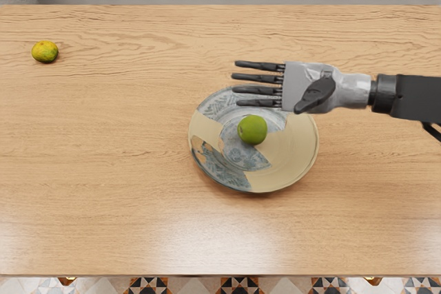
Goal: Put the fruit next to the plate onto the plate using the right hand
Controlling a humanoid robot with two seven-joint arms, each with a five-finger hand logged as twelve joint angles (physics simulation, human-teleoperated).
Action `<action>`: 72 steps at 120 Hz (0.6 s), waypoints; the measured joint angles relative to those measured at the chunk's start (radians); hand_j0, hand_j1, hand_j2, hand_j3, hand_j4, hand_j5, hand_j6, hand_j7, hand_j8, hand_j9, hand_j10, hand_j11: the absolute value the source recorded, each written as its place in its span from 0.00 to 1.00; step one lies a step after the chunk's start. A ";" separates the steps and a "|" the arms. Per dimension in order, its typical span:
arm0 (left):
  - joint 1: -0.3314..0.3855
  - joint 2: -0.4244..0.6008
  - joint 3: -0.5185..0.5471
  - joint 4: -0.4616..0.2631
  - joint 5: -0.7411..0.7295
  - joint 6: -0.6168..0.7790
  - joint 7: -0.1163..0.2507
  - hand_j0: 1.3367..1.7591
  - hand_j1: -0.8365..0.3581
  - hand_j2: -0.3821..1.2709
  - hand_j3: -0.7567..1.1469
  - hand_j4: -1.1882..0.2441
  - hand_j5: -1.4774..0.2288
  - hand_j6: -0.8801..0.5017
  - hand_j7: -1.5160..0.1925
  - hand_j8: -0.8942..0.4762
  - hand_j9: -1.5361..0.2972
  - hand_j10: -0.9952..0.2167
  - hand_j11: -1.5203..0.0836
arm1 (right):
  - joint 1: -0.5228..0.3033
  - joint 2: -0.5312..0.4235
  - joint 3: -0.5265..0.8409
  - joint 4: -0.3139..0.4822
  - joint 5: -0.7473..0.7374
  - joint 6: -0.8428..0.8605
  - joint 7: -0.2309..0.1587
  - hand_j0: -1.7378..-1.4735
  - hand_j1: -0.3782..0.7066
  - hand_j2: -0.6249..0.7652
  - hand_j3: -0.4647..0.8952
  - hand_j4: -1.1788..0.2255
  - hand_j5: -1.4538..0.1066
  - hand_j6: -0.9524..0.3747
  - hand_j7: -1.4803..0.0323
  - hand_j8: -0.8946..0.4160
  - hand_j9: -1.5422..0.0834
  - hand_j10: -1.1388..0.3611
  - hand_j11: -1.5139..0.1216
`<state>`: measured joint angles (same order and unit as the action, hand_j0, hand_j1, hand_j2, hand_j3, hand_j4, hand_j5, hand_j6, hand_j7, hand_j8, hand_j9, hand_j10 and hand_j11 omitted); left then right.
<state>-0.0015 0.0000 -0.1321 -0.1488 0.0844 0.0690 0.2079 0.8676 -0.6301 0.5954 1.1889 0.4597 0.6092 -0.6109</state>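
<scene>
Green fruit [252, 129] sits on the plate [298, 158], just below the right hand [293, 87] in frame, fingers [258, 66] spread, holding nothing.

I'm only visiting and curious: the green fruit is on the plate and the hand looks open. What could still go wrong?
The round green fruit lies loose on the plate, so it might roll toward the rim. The open right hand hangs close by; pulling away, its fingers could nudge the fruit or the plate.

Green fruit [252, 129] on plate [296, 163] — right hand [275, 85] spread above
</scene>
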 joint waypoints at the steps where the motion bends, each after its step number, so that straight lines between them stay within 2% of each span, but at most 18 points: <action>1: 0.000 0.000 0.000 0.000 0.000 0.000 0.000 0.76 0.99 0.23 0.40 0.83 0.87 0.64 0.89 0.65 0.84 0.82 0.95 | -0.002 -0.005 0.000 0.000 0.003 0.000 0.000 0.30 0.03 0.45 0.34 0.84 0.93 0.72 0.98 0.68 0.95 0.76 0.93; 45: 0.000 0.000 0.000 0.000 0.000 0.000 0.000 0.76 0.99 0.23 0.40 0.83 0.87 0.64 0.89 0.65 0.84 0.82 0.95 | -0.044 -0.253 0.005 -0.005 0.054 0.002 0.000 0.30 0.03 0.45 0.34 0.84 0.93 0.72 0.98 0.69 0.95 0.76 0.93; 72: 0.000 0.000 0.000 0.002 0.000 0.000 0.000 0.76 0.99 0.23 0.40 0.83 0.87 0.64 0.89 0.65 0.84 0.82 0.95 | -0.049 -0.334 0.005 -0.006 0.061 0.002 0.000 0.30 0.03 0.45 0.34 0.84 0.93 0.72 0.98 0.69 0.95 0.76 0.93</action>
<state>-0.0015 0.0000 -0.1323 -0.1464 0.0845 0.0689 0.2079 0.8184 -0.9639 0.6006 1.1828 0.5204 0.6115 -0.6109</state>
